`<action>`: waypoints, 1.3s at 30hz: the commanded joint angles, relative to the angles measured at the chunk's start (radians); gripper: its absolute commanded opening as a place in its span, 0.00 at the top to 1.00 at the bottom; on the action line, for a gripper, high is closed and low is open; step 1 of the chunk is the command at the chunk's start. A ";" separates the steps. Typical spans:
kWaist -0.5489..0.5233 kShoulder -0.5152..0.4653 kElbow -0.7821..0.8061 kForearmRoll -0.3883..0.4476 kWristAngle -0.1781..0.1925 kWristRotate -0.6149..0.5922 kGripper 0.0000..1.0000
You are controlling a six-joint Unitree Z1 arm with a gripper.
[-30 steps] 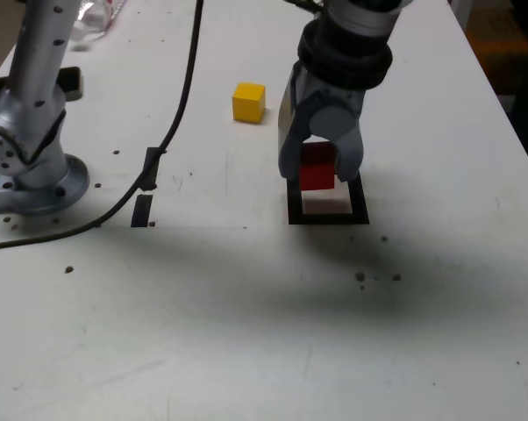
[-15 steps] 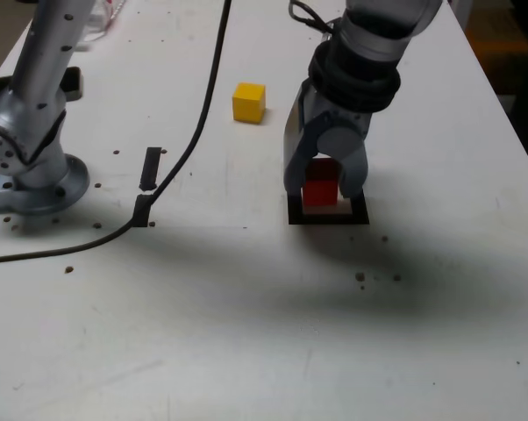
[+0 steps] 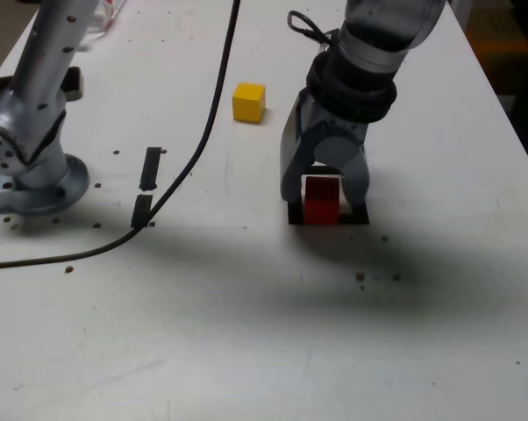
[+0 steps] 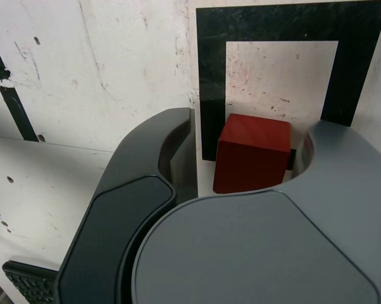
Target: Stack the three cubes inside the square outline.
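One red cube [image 3: 321, 200] loose between open gripper [image 3: 324, 195] jaws, resting on square outline [image 3: 359, 216]; yellow cube [image 3: 248, 102] well apart beyond gripper, on table [image 3: 246, 307].

Dim, grainy exterior view; soft shadow across the table [image 3: 246, 351].

We saw a red cube [image 3: 321, 200] [image 4: 252, 153], plain and unpatterned, its top face a shade lighter than its sides. The square outline [image 3: 293, 213] [image 4: 211, 76] was a thick black border around a white centre speckled faintly with red. A yellow cube [image 3: 248, 102] was solid in colour. The gripper [image 3: 324, 189] [image 4: 241, 190] was grey, one finger darker, near black, in the wrist view. The table [image 3: 246, 307] was white, dotted with small dark specks, and carried two short black tape strips [image 3: 146, 189] and a black cable [image 3: 194, 153].
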 commanded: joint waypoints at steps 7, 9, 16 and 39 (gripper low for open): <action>-0.001 -0.001 0.001 -0.003 0.003 0.007 0.26; -0.001 -0.008 -0.001 0.000 0.009 0.007 0.25; 0.002 -0.084 -0.002 0.042 0.057 0.008 0.22; 0.138 -0.362 0.221 0.094 0.157 0.057 0.18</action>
